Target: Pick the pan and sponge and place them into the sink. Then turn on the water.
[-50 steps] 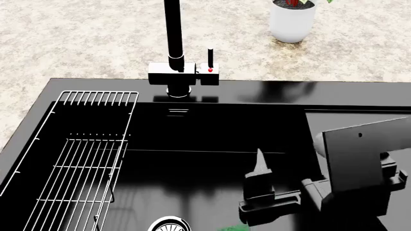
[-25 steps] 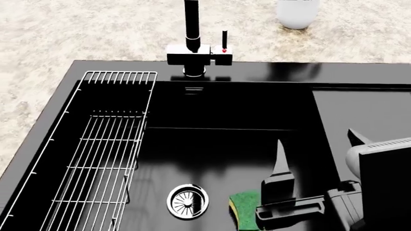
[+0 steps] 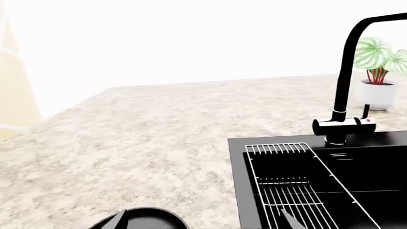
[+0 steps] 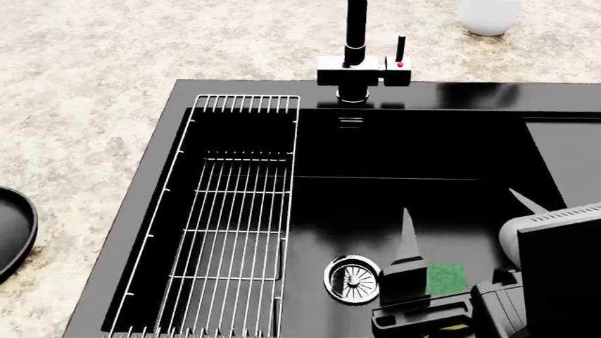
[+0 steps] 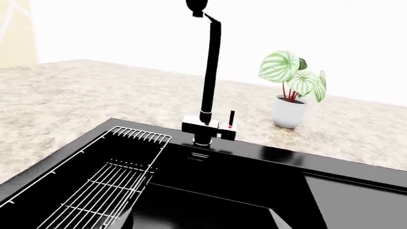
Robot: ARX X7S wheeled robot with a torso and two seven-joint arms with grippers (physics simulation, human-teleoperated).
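The sponge (image 4: 445, 278), green side up, lies flat on the floor of the black sink (image 4: 155, 176), just right of the round metal drain (image 4: 352, 279). My right gripper (image 4: 466, 222) hangs open nearer the camera, partly hiding it and not touching it. The pan (image 4: 10, 232) rests on the counter left of the sink, cut by the frame edge. In the left wrist view my left gripper (image 3: 203, 222) is open, with the pan (image 3: 143, 220) under one finger. The black faucet (image 4: 356, 35) has a red-dotted lever (image 4: 401, 51). No water shows.
A white wire rack (image 4: 235, 211) fills the basin's left part. The flat draining ledge (image 5: 356, 195) lies to the right. A potted plant (image 5: 291, 93) stands on the speckled stone counter (image 3: 127, 143) behind the faucet (image 5: 210, 71).
The head view has swung left, bringing the pan's edge into sight. The sponge still lies flat by the drain.
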